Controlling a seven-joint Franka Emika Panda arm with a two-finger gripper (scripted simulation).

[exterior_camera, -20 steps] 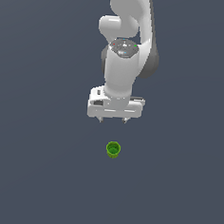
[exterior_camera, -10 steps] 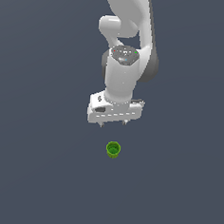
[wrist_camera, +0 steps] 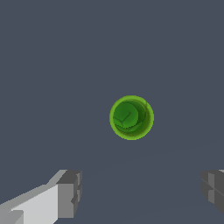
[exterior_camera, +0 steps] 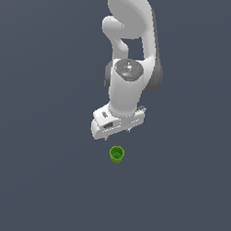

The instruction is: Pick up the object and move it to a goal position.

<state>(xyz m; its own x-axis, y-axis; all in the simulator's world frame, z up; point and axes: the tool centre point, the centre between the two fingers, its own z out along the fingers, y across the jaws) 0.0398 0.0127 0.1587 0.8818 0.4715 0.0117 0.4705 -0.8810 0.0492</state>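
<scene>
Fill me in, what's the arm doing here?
A single white arm holds its gripper above a small green cup that stands upright on the plain dark floor. The wrist view looks straight down into the cup, with the fingers spread wide and nothing between them. The cup is not yet grasped or lifted; this looks like the approach before the pick.
</scene>
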